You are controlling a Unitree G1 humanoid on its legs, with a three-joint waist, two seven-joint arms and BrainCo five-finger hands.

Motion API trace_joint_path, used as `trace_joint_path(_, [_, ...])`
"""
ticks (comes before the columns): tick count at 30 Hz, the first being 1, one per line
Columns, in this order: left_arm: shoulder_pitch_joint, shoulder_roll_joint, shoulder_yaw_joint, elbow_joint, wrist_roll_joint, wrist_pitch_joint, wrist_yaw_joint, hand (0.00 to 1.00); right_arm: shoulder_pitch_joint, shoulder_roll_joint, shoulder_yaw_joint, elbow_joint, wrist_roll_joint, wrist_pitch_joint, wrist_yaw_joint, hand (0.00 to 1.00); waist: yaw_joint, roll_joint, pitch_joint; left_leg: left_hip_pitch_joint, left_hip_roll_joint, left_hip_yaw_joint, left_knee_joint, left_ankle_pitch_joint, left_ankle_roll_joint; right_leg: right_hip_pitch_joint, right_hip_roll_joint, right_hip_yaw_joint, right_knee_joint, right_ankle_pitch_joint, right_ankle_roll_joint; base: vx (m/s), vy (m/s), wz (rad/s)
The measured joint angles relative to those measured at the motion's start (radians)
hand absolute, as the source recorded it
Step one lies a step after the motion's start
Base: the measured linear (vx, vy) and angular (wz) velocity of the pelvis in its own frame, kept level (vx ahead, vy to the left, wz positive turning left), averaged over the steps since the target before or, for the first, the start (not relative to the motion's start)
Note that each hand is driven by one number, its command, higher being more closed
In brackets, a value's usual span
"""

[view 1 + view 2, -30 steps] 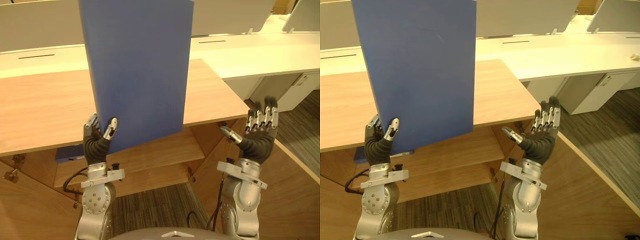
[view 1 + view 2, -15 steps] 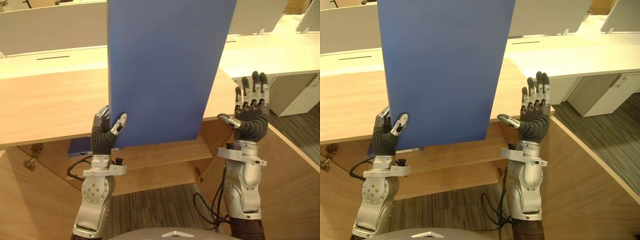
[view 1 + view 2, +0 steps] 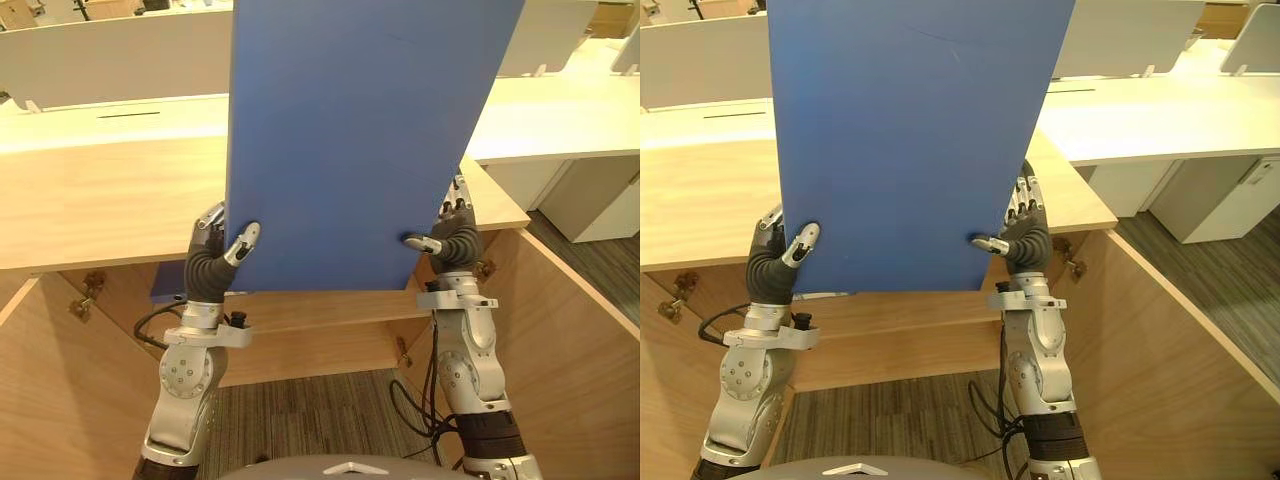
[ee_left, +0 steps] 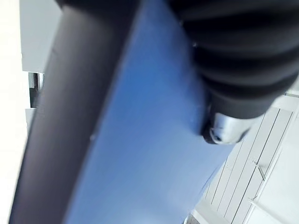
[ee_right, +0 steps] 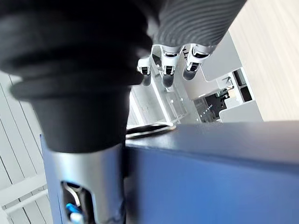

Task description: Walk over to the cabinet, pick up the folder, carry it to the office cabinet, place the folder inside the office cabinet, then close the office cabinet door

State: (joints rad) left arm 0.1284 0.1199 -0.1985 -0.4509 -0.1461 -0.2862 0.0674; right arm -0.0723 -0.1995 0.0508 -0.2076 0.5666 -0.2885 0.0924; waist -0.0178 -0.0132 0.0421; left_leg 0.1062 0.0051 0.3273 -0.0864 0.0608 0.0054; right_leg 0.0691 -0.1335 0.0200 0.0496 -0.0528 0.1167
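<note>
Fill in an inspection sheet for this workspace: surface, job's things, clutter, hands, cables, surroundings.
Surface: cabinet top, pale wood.
Job's things: blue folder held upright in front of the cabinet; cabinet doors stand open, shelf visible inside.
Clutter: blue item under the cabinet top, behind the left hand, mostly hidden.
Hands: left hand pinches the folder's lower left corner; right hand has its thumb on the folder's front and straight fingers behind its right edge.
Cables: nothing seen on the cabinet top.
Surroundings: white desks, grey partitions, carpet.
</note>
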Motion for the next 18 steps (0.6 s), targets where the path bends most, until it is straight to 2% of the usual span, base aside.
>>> trace_joint_path(8, [-0.033, 0.068, 0.0, 0.0, 0.0, 0.0, -0.007, 1.0, -0.058, -0.14, 0.069, 0.074, 0.057, 0.041, 0.122, 1.0, 0.009, -0.029, -0.015, -0.02, 0.0, 0.0, 0.0, 0.01, 0.004, -0.014, 0.0, 0.0, -0.011, 0.007, -0.006, 0.0, 0.0, 0.0])
trace_joint_path(12, [-0.035, 0.083, 0.002, 0.002, 0.0, 0.0, -0.007, 1.0, -0.058, -0.167, 0.095, 0.077, 0.065, 0.054, 0.147, 1.0, 0.009, -0.036, -0.017, -0.022, -0.001, 0.0, 0.0, 0.012, 0.005, -0.016, -0.001, 0.001, -0.01, 0.009, -0.008, 0.0, 0.0, 0.0])
trace_joint_path(18, [-0.037, 0.095, 0.009, 0.024, 0.003, -0.002, -0.008, 1.0, -0.058, -0.163, 0.103, 0.08, 0.062, 0.057, 0.146, 1.0, 0.009, -0.037, -0.018, -0.022, -0.001, 0.0, 0.0, 0.016, 0.005, -0.017, -0.001, 0.001, -0.01, 0.011, -0.009, -0.01, 0.0, 0.0])
